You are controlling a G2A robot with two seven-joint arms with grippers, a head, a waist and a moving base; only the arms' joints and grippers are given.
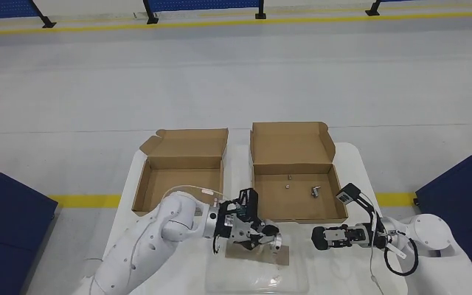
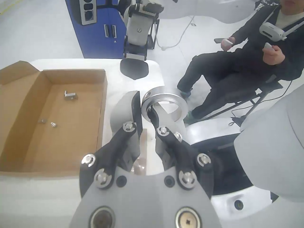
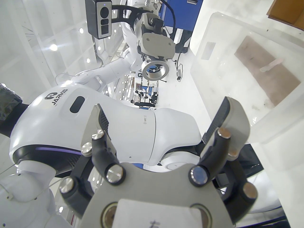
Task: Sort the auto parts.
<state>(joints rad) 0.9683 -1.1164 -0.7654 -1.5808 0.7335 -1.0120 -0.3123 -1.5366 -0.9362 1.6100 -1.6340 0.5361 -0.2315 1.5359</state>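
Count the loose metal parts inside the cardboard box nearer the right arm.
3. An L-shaped bracket lies on the floor of the box, toward one side. The two small fasteners lie close together, apart from it. The box walls may hide others.

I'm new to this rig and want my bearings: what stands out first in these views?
The left claw grips a shiny metal ring, one finger through its hole, above the clear bin. Beyond it, the right-hand cardboard box holds a few small metal parts; the right claw hangs open beside the bin.
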